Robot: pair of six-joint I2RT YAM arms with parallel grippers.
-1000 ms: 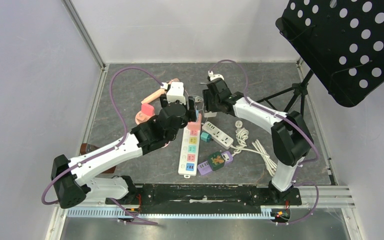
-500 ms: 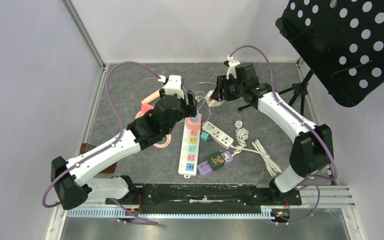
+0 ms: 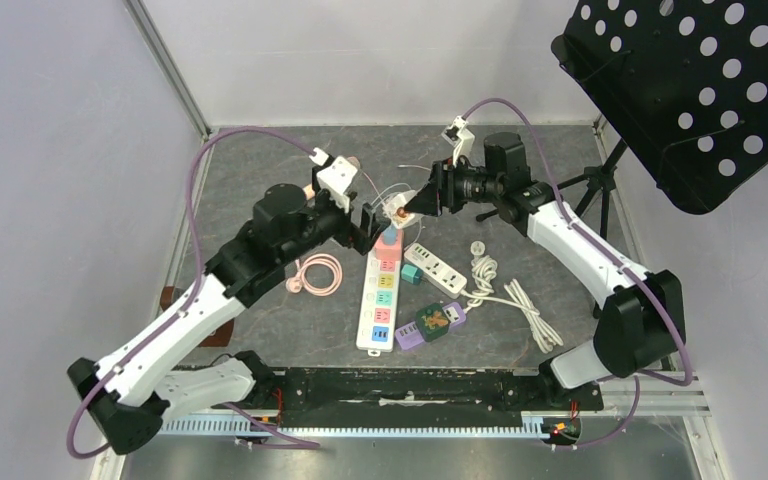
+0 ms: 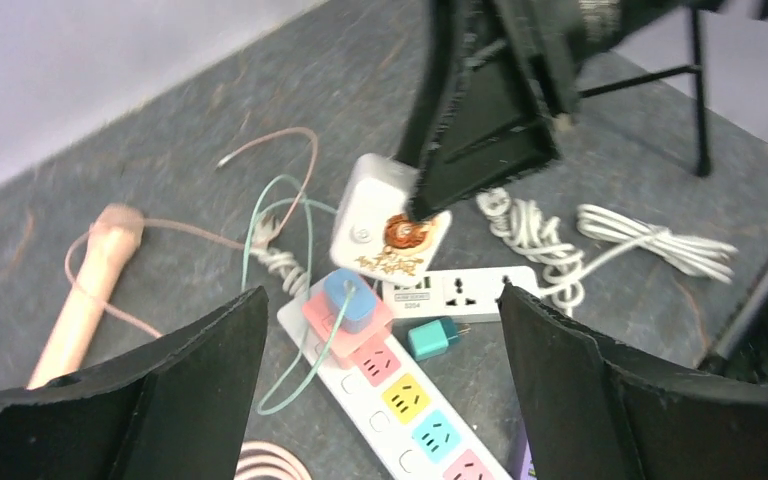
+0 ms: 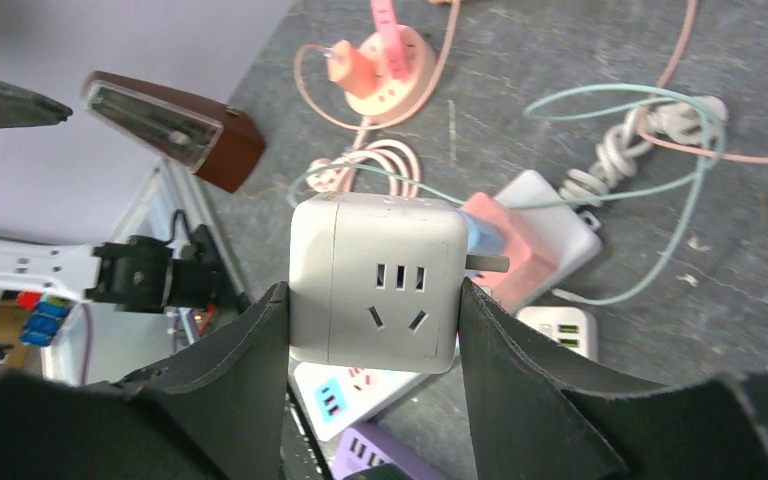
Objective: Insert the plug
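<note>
Since the earlier frame the left arm has risen a little, and the right gripper (image 3: 418,200) has carried the white cube adapter (image 3: 397,207) closer to the far end of the coloured power strip (image 3: 380,300). From above, the left gripper (image 3: 372,224) sits just beside that end, near the cube.

From the left wrist, its fingers (image 4: 190,385) stand wide apart with nothing between them. Beyond them the cube hangs tilted in the right gripper, over a pink block (image 4: 335,325) with a blue plug (image 4: 348,297) on it at the strip's end. The cube touches nothing below. A white strip (image 4: 460,293) and a small teal plug (image 4: 432,337) lie close by.

From the right wrist, both fingers are clamped on the cube's sides, with its socket face toward the camera.
</note>
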